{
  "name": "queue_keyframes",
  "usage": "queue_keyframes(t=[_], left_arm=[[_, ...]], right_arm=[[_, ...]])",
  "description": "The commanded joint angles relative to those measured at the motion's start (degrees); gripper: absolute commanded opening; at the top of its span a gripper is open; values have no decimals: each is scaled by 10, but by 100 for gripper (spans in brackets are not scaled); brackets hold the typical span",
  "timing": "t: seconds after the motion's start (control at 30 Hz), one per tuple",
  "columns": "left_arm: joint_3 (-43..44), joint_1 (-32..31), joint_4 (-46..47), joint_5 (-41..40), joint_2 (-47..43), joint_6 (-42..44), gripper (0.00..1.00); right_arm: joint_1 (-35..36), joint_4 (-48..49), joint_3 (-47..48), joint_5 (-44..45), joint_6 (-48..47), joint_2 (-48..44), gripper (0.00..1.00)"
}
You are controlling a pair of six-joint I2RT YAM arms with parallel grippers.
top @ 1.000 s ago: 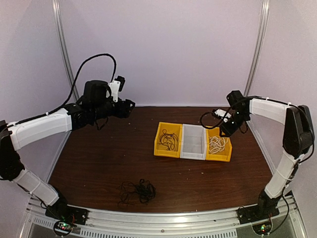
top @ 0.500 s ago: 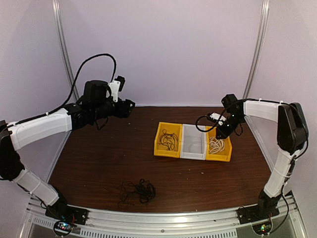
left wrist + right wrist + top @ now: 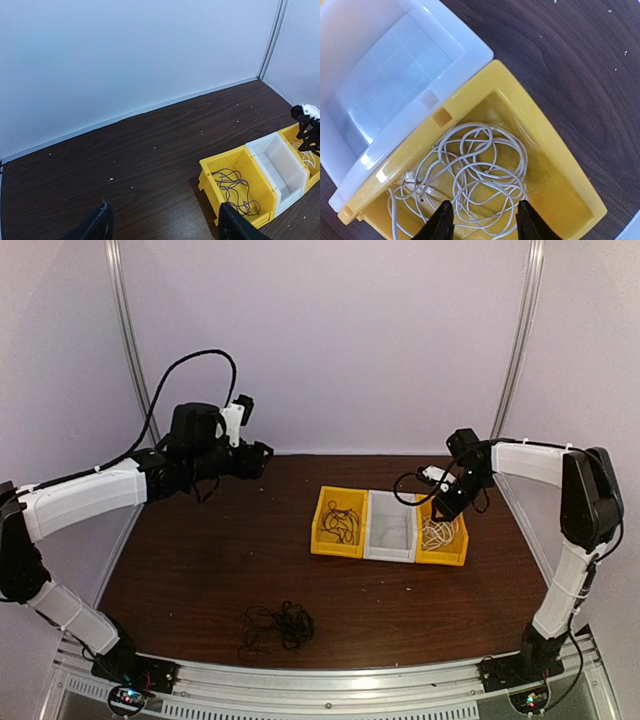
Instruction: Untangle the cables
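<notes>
Right gripper [image 3: 485, 222] over white cable [image 3: 480, 165], fingers part-spread, nothing pinched.
The cable lies coiled in the yellow bin [image 3: 560, 165] right of the white bin [image 3: 395, 65]. It looks light, limp and snag-prone: take one outer loop, lift slowly. Black tangle [image 3: 278, 625] lies well apart from the white bin, toward the arm bases. Left gripper [image 3: 162, 222] hangs spread wide, empty.

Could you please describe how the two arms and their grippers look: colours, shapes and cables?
The left arm and right arm have white covered links and black joints. A black cable loops over the left arm. The left gripper and right gripper have black fingers.
</notes>
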Motion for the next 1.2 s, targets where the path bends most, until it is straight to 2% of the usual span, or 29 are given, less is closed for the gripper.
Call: queue_keyframes(t=[0.0, 0.13, 0.23, 0.37, 0.47, 0.57, 0.6, 0.63, 0.67, 0.97, 1.17], left_arm=[[17, -1, 5, 3, 19, 18, 73], [29, -1, -11, -17, 27, 44, 74], [61, -1, -57, -16, 33, 49, 74], [113, -1, -179, 53, 25, 24, 71], [47, -1, -206, 129, -29, 0, 69], [-28, -3, -233, 187, -73, -19, 69], [-49, -7, -243, 198, -84, -23, 68], [-70, -17, -253, 200, -94, -28, 68], [-97, -26, -263, 199, -104, -33, 68], [-221, -91, -269, 197, -193, -115, 66], [-250, -128, -268, 205, -183, -150, 64]], right_arm=[[3, -4, 8, 4, 3, -55, 49], [3, -25, 22, -3, -2, -81, 51], [3, -53, 47, -3, -6, -98, 54], [3, -69, 72, -5, -12, -134, 56], [3, -36, 65, -19, -6, -173, 60], [4, 13, 46, -56, 4, -202, 70], [3, 36, 37, -66, 7, -207, 80], [3, 54, 28, -71, 11, -207, 97], [3, 69, 16, -72, 15, -206, 100], [-12, 122, 8, -23, 32, -189, 100], [-38, 124, 11, -18, 76, -188, 100]])
